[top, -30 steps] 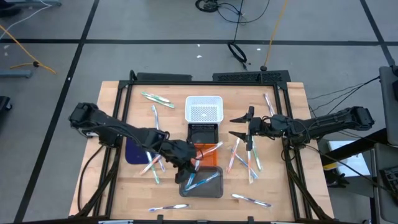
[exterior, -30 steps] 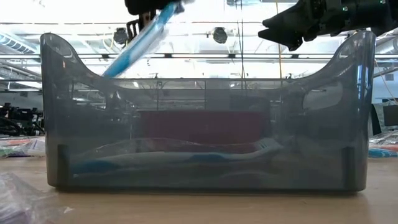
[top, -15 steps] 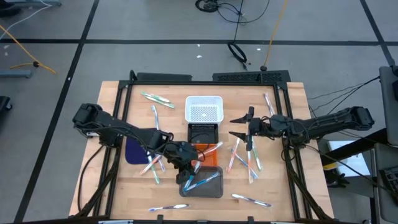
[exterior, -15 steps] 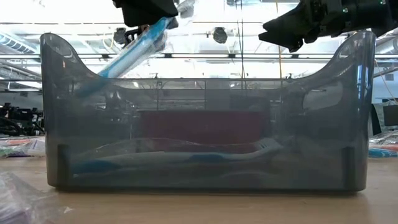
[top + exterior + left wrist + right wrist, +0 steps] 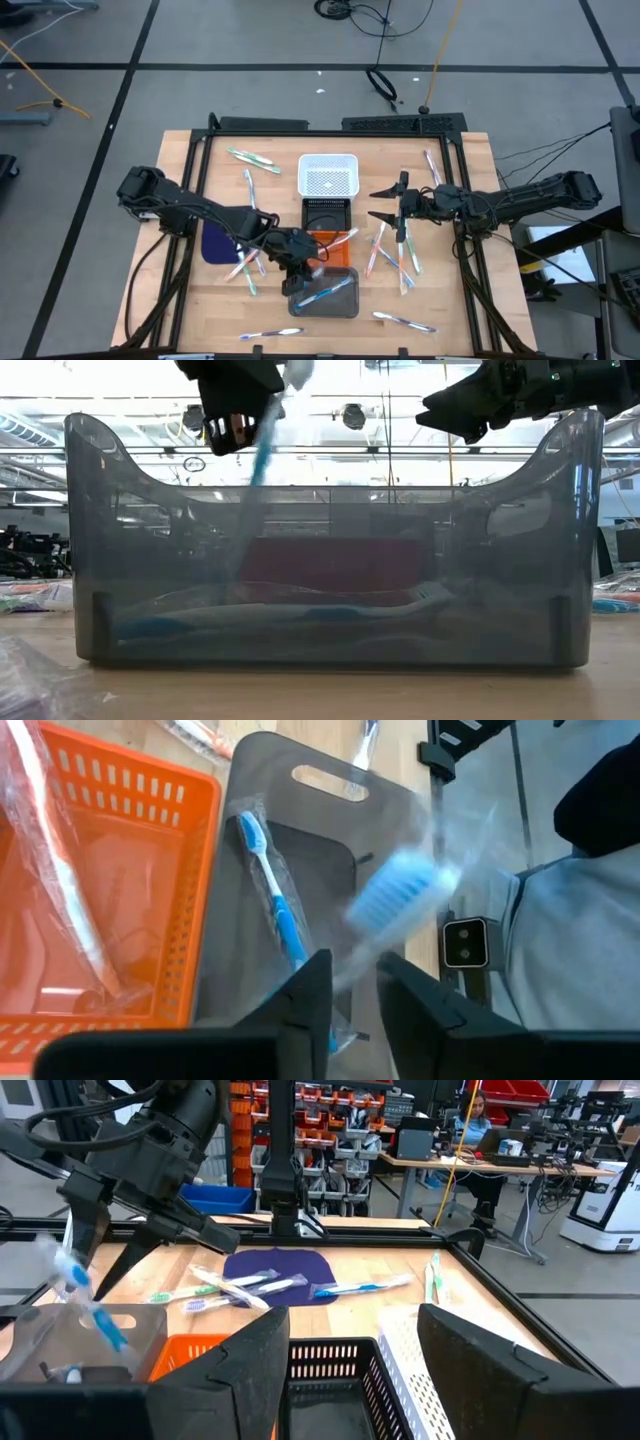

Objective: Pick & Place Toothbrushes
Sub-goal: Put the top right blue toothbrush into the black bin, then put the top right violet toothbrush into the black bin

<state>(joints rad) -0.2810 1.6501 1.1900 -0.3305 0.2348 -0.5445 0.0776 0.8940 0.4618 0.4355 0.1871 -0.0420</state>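
My left gripper (image 5: 305, 275) hangs open over the grey see-through tray (image 5: 325, 295), pointing slantwise down. A blurred blue toothbrush (image 5: 400, 895) stands steeply between its fingers, with the lower end (image 5: 235, 560) inside the tray. A second blue toothbrush (image 5: 275, 890) lies flat on the tray's floor. The right gripper (image 5: 385, 203) waits open and level, above the table right of the black basket. Loose toothbrushes (image 5: 395, 255) lie on the wood. My left gripper has a finger (image 5: 310, 995) on each side of the blue toothbrush's handle (image 5: 355, 965), which passes through the gap. The brush is blurred, and I cannot tell whether the fingers touch it. It points steeply down into the tray.
An orange basket (image 5: 338, 250), a black basket (image 5: 325, 213) and a white basket (image 5: 328, 175) stand in a row behind the grey tray. A dark blue mat (image 5: 215, 245) lies at the left. More toothbrushes lie at the far left (image 5: 250, 158) and near the front edge (image 5: 405, 322).
The blue toothbrush at my left gripper has tipped from a shallow slant to nearly upright, and its lower end has sunk inside the grey tray. In the low view the left fingers have parted. The right arm has kept still.
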